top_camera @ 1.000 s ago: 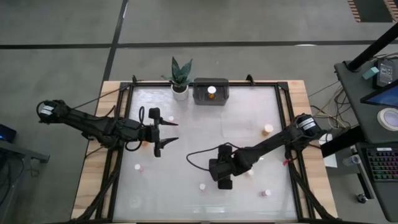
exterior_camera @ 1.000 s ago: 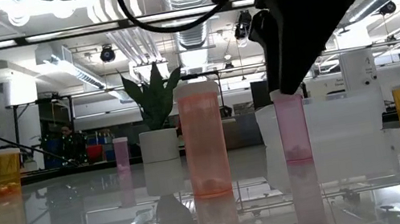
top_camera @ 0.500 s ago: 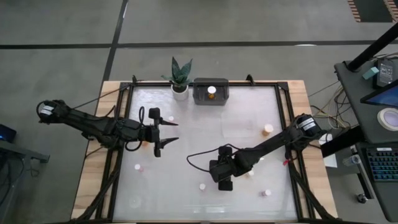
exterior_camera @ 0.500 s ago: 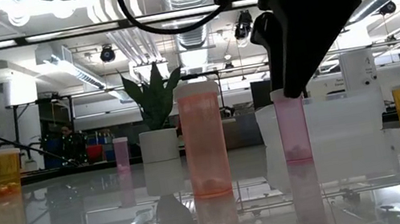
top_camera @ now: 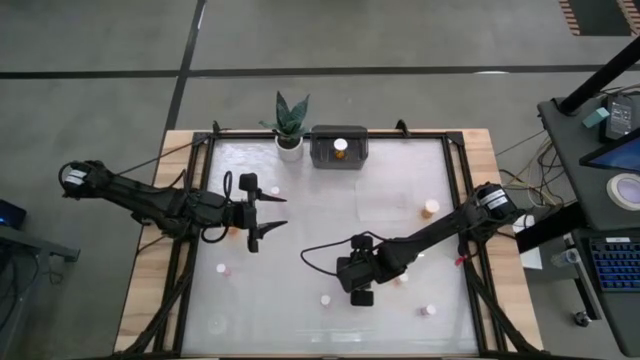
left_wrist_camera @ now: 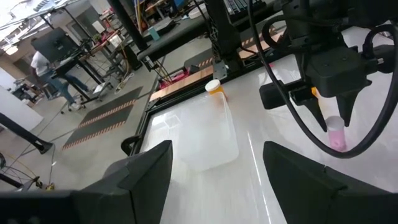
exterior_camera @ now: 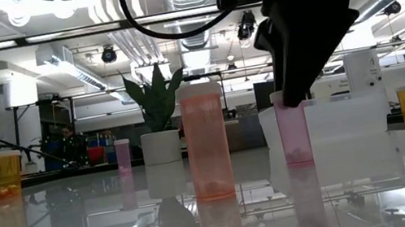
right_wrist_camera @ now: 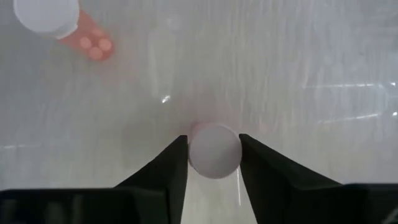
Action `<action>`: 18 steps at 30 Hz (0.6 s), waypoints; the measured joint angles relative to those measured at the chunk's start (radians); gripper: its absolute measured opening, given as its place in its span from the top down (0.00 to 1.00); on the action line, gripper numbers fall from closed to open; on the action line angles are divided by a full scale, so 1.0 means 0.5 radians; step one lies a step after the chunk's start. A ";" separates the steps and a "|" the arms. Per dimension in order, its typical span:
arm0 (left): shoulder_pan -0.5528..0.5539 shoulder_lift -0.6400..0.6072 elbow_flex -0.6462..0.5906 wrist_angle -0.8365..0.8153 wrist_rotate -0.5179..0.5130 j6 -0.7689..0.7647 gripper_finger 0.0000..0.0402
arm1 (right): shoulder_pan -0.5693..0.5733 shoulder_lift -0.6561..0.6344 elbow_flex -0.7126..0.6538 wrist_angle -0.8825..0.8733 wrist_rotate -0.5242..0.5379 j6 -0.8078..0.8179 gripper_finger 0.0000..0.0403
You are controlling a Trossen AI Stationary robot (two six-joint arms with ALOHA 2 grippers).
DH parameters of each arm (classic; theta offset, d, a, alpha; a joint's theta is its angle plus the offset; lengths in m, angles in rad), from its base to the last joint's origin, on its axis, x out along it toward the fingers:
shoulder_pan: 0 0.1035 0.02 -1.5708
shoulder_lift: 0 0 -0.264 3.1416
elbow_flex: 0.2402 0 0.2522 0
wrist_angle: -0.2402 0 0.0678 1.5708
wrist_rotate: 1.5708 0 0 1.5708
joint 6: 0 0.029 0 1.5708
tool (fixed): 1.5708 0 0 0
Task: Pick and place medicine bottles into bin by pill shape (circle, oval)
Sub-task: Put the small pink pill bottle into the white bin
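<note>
Right gripper [top_camera: 362,296] is straight above a small pink bottle [right_wrist_camera: 214,151], fingers [right_wrist_camera: 166,171] snug against both sides of its white cap; bottle stands upright on the worktop [top_camera: 330,200]. Nearest neighbour is a second capped bottle [right_wrist_camera: 48,15], well off to one side; a taller pink one [exterior_camera: 206,141] stands close by in the low view. Glass around the gripper is otherwise bare, front edge near. Left gripper [top_camera: 268,213] hangs open near the left edge, holding nothing. Bin [top_camera: 339,150] sits at the far edge with one orange bottle [top_camera: 341,146] inside.
</note>
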 joint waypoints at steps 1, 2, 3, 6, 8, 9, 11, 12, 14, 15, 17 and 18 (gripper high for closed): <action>0.000 0.000 0.000 -0.001 0.000 0.000 0.41 | 0.000 0.000 -0.003 0.009 0.000 0.000 0.70; 0.000 0.000 0.000 0.000 0.000 0.000 0.41 | 0.000 0.000 -0.004 0.010 -0.001 0.000 0.71; 0.000 0.000 0.000 0.000 0.000 0.000 0.41 | 0.000 -0.002 -0.005 0.010 -0.001 0.000 0.72; 0.000 0.000 0.000 0.000 0.000 0.000 0.41 | 0.000 -0.004 -0.005 0.013 -0.002 0.000 0.72; 0.000 0.000 0.000 0.000 0.000 0.000 0.41 | 0.000 -0.012 -0.007 0.011 -0.008 -0.001 0.72; 0.000 0.000 0.000 0.000 0.000 0.000 0.41 | 0.000 -0.018 -0.007 0.011 -0.010 -0.003 0.71; 0.000 0.000 0.000 0.000 0.000 0.001 0.41 | -0.005 -0.038 -0.008 0.007 -0.008 -0.006 0.71; 0.000 0.000 0.000 0.000 0.000 0.000 0.41 | -0.008 -0.060 -0.008 0.000 -0.009 -0.005 0.71; 0.000 0.000 0.000 0.000 0.000 0.001 0.41 | -0.019 -0.104 -0.008 -0.031 -0.005 0.002 0.71; 0.000 0.000 0.000 0.001 0.000 0.002 0.41 | -0.026 -0.134 -0.008 -0.053 0.004 0.023 0.71; 0.000 0.000 0.000 0.002 0.000 0.008 0.41 | -0.056 -0.189 -0.008 -0.112 0.018 0.068 0.71; 0.000 0.000 0.000 0.003 0.000 0.008 0.41 | -0.076 -0.226 -0.008 -0.140 0.017 0.086 0.71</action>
